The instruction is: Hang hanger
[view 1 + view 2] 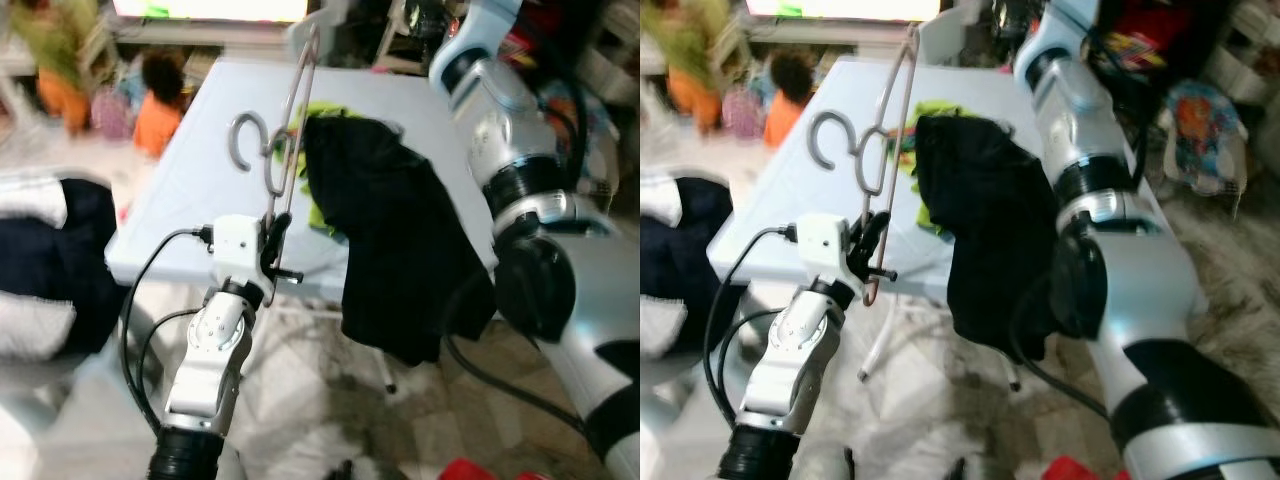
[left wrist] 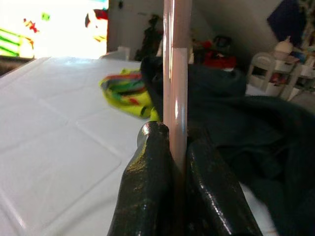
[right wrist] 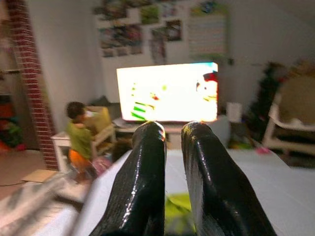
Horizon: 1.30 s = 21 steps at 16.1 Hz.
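My left gripper [image 1: 272, 235] is shut on the hook-side bar of a pinkish wire hanger [image 1: 290, 130] and holds it upright over the front edge of the pale table [image 1: 190, 180]. Its grey hook [image 1: 245, 140] points toward my left. In the left wrist view the bar [image 2: 176, 73] runs straight up from between the fingers [image 2: 147, 177]. A black garment [image 1: 400, 240] lies on the table beside the hanger and droops over the front edge. A yellow-green cloth [image 2: 125, 93] lies under it. My right arm [image 1: 500, 120] reaches up over the table's right side; its gripper [image 3: 172, 142] is slightly open, holding nothing.
A person in orange [image 1: 158, 105] sits beyond the table's far left corner, and another in green [image 1: 55, 60] is further left. A bright screen [image 3: 167, 93] stands behind the table. Dark and white bedding [image 1: 50, 270] lies on my left. A white chair [image 3: 290, 128] stands at the far right.
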Tool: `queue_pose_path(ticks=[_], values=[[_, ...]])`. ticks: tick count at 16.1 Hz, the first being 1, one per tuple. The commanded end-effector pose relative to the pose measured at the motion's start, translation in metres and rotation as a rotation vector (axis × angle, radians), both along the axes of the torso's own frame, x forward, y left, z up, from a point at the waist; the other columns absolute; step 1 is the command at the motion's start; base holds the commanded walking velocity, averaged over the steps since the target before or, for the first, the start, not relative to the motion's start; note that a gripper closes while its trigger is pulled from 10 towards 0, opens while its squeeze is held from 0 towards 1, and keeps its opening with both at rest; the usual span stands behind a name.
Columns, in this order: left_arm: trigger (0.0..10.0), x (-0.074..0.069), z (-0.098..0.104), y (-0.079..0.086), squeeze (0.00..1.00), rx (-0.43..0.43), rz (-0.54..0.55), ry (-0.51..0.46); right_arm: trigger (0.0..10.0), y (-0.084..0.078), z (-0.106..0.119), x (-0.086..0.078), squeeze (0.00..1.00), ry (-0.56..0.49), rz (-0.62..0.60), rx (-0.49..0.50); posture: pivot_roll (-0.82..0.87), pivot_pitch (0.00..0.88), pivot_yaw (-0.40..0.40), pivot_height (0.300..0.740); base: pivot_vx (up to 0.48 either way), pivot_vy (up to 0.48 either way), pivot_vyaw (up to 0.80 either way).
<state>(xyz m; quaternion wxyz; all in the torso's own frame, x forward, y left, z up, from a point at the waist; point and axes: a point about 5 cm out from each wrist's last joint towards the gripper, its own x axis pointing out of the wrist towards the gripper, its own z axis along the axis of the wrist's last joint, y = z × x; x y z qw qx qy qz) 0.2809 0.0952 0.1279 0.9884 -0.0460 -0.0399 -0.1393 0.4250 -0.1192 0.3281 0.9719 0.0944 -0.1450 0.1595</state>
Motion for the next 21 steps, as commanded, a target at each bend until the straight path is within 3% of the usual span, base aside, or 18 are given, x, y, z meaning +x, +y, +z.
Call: queue_pose_path(ticks=[1,2,3,4,7,9,11,13,14,16,18,21], values=[[10.0,0.001,0.004,0.002,0.0,0.0,0.024,-0.017,0.0,0.006,0.015,-0.001,0.0,-0.042,0.02,-0.004,0.04,0.0,-0.144,0.74,0.0,0.0,0.0],[10.0,0.0,0.003,0.005,0.0,0.0,0.036,-0.014,0.0,0.008,0.012,-0.002,0.0,-0.046,0.037,-0.051,0.04,0.0,-0.148,0.74,0.0,0.0,0.0],[10.0,-0.001,0.002,0.006,0.0,-0.001,0.043,-0.01,10.0,0.006,0.001,-0.001,0.45,-0.027,0.042,-0.107,0.04,0.0,-0.149,0.74,0.0,0.0,0.0],[10.0,-0.003,0.0,0.007,0.0,-0.007,0.049,-0.002,10.0,-0.002,-0.017,-0.001,1.0,0.004,0.047,-0.168,0.03,0.0,-0.146,0.74,0.0,0.0,0.0],[10.0,-0.006,-0.002,0.014,0.0,0.01,0.068,0.007,10.0,-0.028,-0.064,-0.006,1.0,0.042,0.057,-0.326,0.02,0.0,-0.124,0.74,0.0,0.0,0.0],[10.0,-0.009,-0.002,0.023,0.0,0.022,0.076,0.006,10.0,-0.053,-0.088,-0.014,1.0,0.088,0.059,-0.338,0.01,0.0,-0.106,0.74,0.0,0.0,0.0],[10.0,-0.011,-0.001,0.029,0.0,0.031,0.092,0.01,10.0,-0.079,-0.107,-0.031,1.0,0.098,0.092,-0.316,0.0,0.0,-0.095,0.74,0.0,0.0,0.0],[10.0,-0.02,-0.002,0.038,0.0,0.052,0.132,0.038,10.0,-0.102,-0.126,-0.057,1.0,0.127,0.14,-0.41,0.0,0.0,-0.08,0.74,0.0,0.0,0.0],[10.0,-0.023,-0.003,0.042,0.0,0.07,0.143,0.035,10.0,-0.107,-0.13,-0.061,1.0,0.151,0.149,-0.422,0.0,0.0,-0.077,0.74,0.0,0.0,0.0],[10.0,-0.036,-0.012,0.058,0.0,0.112,0.194,0.077,10.0,-0.13,-0.158,-0.086,1.0,0.306,0.181,-0.565,0.0,0.0,-0.07,0.74,0.0,0.0,0.0],[10.0,-0.046,-0.018,0.068,0.0,0.129,0.223,0.118,10.0,-0.147,-0.172,-0.104,1.0,0.396,0.139,-0.626,0.0,0.008,-0.068,0.74,0.0,0.0,0.0],[10.0,-0.049,-0.018,0.066,0.0,0.138,0.215,0.122,10.0,-0.151,-0.185,-0.116,1.0,0.473,0.084,-0.654,0.0,0.025,-0.07,0.74,0.0,0.0,0.0]])
